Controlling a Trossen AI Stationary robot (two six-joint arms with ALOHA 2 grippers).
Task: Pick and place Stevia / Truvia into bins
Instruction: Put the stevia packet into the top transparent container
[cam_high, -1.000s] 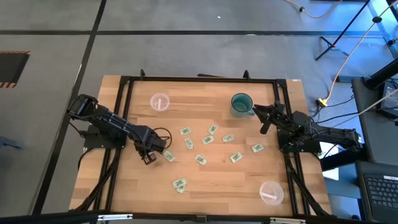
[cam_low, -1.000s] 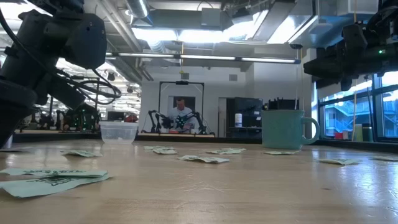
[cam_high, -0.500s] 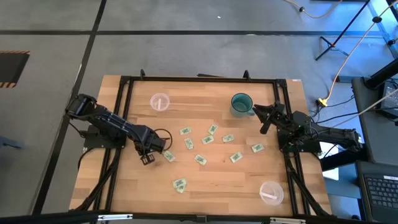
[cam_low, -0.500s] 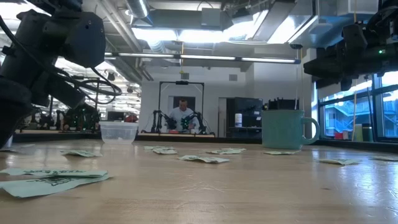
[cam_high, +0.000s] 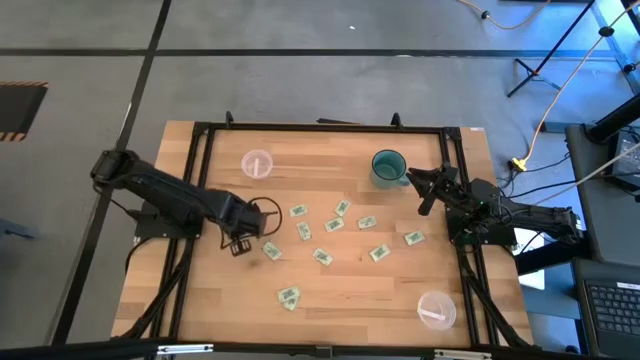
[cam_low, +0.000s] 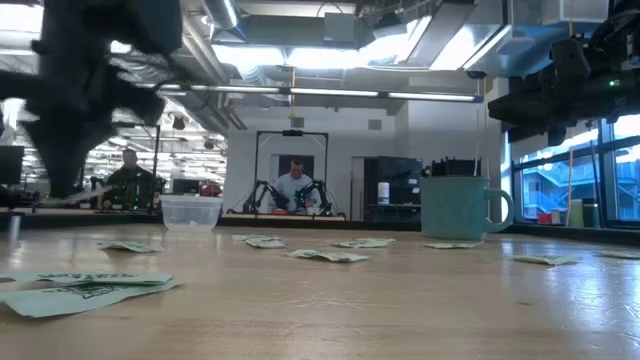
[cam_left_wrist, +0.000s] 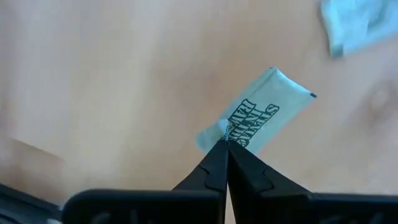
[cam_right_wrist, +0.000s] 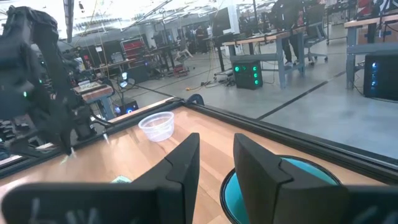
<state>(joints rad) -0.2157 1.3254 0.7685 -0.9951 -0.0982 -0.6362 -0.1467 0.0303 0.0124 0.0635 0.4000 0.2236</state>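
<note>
Between left jaws, green-lettered Stevia sachet

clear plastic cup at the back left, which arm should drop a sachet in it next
Left. Its end effector is shut on a white and green paper sachet, and the round clear plastic cup stands on the left side. The right end effector waits open and empty by the teal mug.

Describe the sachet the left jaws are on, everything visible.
The sachet is a small flat rectangular paper packet, pale green-white with dark green print on its face. In the left wrist view it lies diagonally, and the left gripper has its jaws closed on one short end. It is uncrumpled apart from the pinched end. Light wood of the table shows behind it; it is lifted off the wood. Another sachet lies apart from it, not touching.
</note>
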